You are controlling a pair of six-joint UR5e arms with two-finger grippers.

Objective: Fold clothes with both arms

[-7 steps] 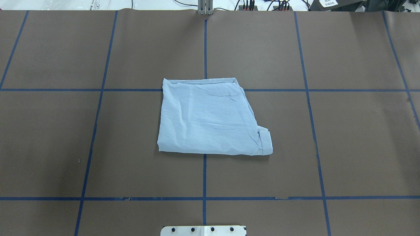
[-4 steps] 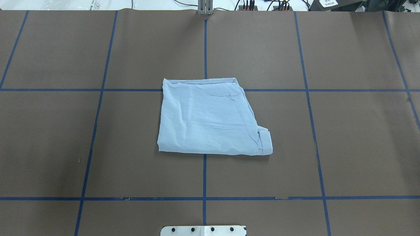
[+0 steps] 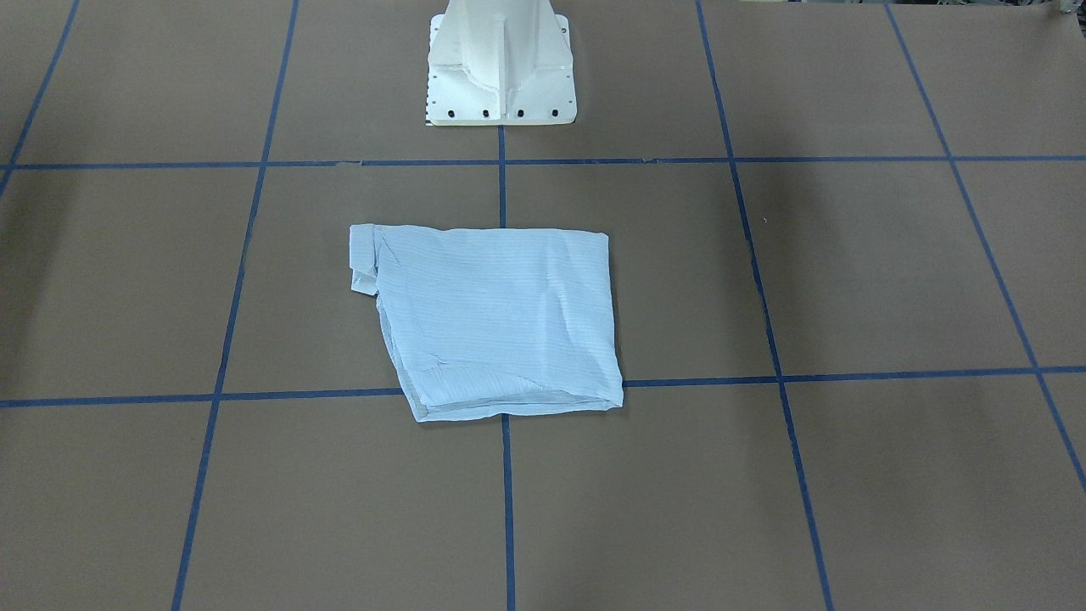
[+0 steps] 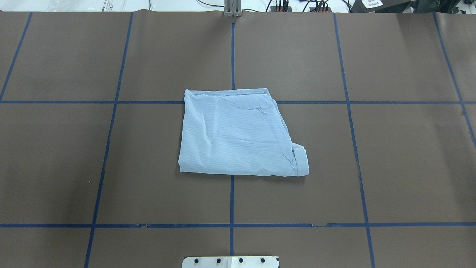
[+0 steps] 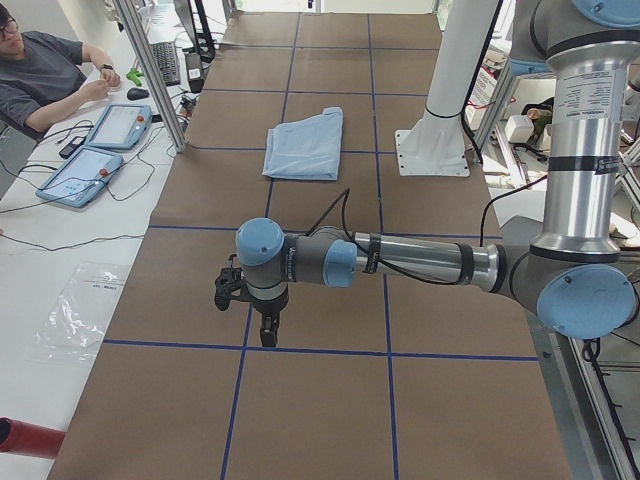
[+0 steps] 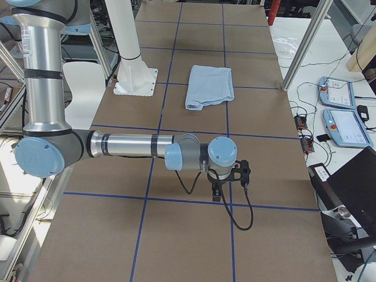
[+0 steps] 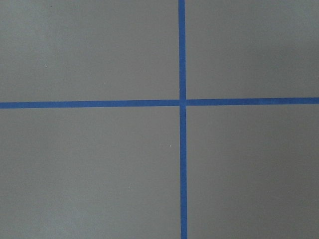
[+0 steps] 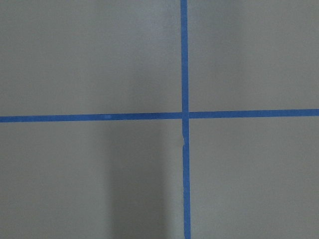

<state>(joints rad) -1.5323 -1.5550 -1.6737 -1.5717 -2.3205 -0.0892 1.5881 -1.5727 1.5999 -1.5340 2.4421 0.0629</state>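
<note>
One table [image 4: 409, 167]: brown, gridded with blue tape.
Arms: left arm [image 5: 420, 262] and right arm [image 6: 126, 145] reach low over opposite ends, well apart from the shirt.
Shirt [image 4: 234, 137]: folded to a rough square at mid-table, a small flap jutting at the corner nearest the robot's right.
Handling: likely light, limp, layers apt to slip; pinch two corners of one edge through all layers.
Bag [image 5: 80, 310]: clear plastic on the side bench, contents unclear.
Grippers: left gripper [image 5: 268, 338], right gripper [image 6: 216, 194] point down; parted or closed, cannot tell.

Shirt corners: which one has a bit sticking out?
In the overhead view, the bottom-right corner of the shirt: a small flap juts out; the others are plain.
</note>
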